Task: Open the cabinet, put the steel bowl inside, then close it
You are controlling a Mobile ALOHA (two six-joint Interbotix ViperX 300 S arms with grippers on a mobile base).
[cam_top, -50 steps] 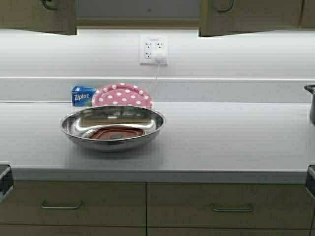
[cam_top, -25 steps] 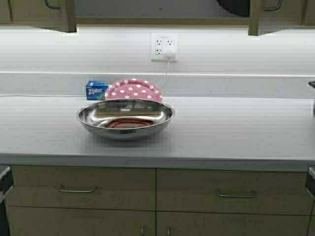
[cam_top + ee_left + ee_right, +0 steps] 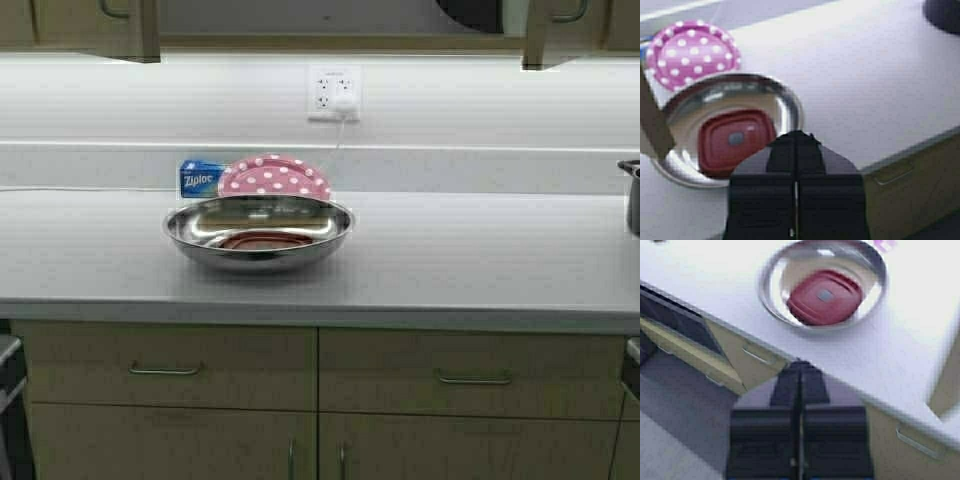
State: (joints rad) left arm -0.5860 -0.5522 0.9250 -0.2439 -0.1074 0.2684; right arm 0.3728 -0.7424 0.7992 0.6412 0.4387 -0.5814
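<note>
The steel bowl (image 3: 258,232) stands on the grey counter (image 3: 450,260), left of centre, with a red square lid lying in it. It also shows in the left wrist view (image 3: 790,105) and the right wrist view (image 3: 775,300). The cabinet is at the top edge, its left door (image 3: 95,25) and right door (image 3: 565,25) swung open, with the grey interior (image 3: 300,15) between them. My left gripper (image 3: 796,137) is shut and empty, held back from the bowl's near rim. My right gripper (image 3: 800,365) is shut and empty, out in front of the counter's edge.
A pink polka-dot plate (image 3: 275,177) and a blue Ziploc box (image 3: 203,178) lean on the backsplash behind the bowl. A wall outlet (image 3: 334,94) has a cord plugged in. A dark pot (image 3: 632,195) stands at the right edge. Drawers (image 3: 165,368) run below the counter.
The robot has backed away from the counter. The whole scene has shifted up and right, and more of the lower drawers and doors shows. The bowl has not moved on the counter.
</note>
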